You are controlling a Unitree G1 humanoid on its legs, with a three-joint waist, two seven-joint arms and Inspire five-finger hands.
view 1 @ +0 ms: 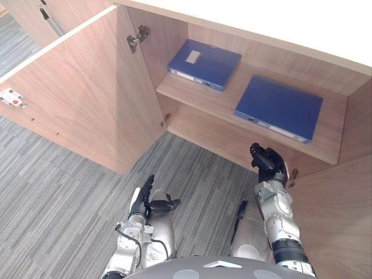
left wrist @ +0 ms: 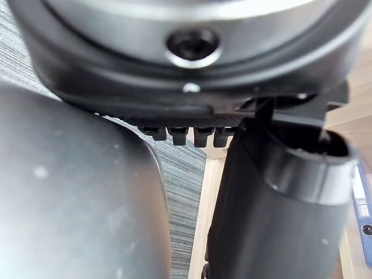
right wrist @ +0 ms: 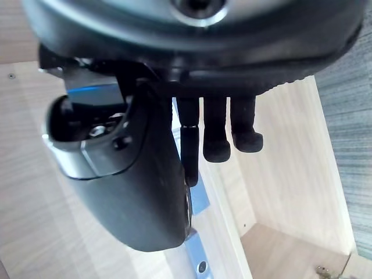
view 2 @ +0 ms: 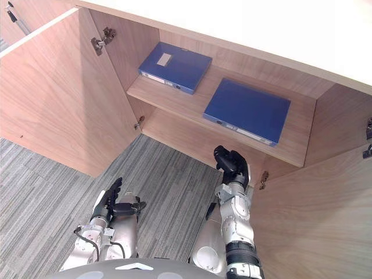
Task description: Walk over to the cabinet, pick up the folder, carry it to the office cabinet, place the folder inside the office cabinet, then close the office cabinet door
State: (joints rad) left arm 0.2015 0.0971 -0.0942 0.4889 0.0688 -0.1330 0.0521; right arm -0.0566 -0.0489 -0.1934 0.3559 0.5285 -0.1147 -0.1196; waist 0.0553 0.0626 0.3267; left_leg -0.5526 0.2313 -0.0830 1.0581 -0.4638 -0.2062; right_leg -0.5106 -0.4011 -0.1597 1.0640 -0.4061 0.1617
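While cabinet door stands open, two folders on shelf, grey carpet

Both are deep blue, the left folder and the right folder alike. The cabinet is brown woodgrain with a white top, and the carpet is grey with fine stripes.

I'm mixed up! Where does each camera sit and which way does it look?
Left eye: on the head, looking down into the cabinet; left hand and right hand show.
Right eye: beside it, same scene.
Left wrist: along the left hand, toward carpet.
Right wrist: along the right hand, toward a blue folder.
Both eyes share most of the scene.
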